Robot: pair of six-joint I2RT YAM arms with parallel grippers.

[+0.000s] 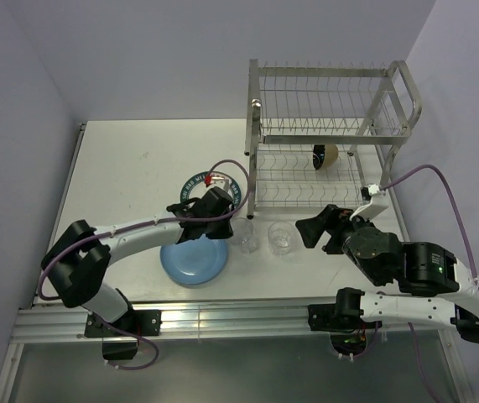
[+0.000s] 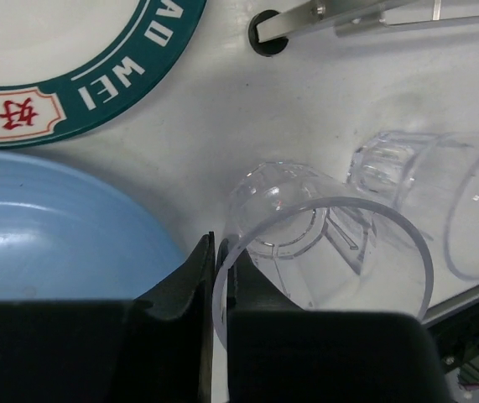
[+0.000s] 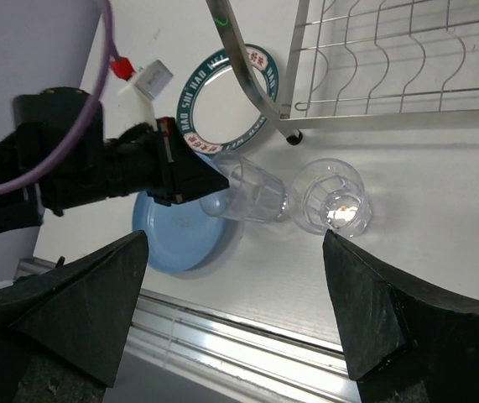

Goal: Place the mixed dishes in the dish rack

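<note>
My left gripper (image 1: 231,227) (image 2: 221,256) is shut on the rim of a clear glass (image 1: 246,238) (image 2: 323,243), one finger inside and one outside; the glass tilts on the table (image 3: 254,196). The second clear glass (image 1: 282,238) (image 2: 445,197) (image 3: 333,198) stands just to its right. The light-blue plate (image 1: 190,262) (image 2: 46,227) (image 3: 172,245) lies under the left wrist. The white plate with the teal lettered rim (image 1: 195,186) (image 2: 96,80) (image 3: 226,92) lies behind it. The small black bowl (image 1: 325,156) sits on the lower shelf of the dish rack (image 1: 331,126) (image 3: 390,59). My right gripper (image 1: 320,236) (image 3: 239,311) is open and empty, right of the glasses.
The rack's front-left foot (image 2: 265,43) (image 3: 293,138) stands close behind the two glasses. The aluminium rail (image 1: 222,319) (image 3: 247,353) runs along the table's near edge. A purple cable (image 1: 231,166) loops over the left wrist.
</note>
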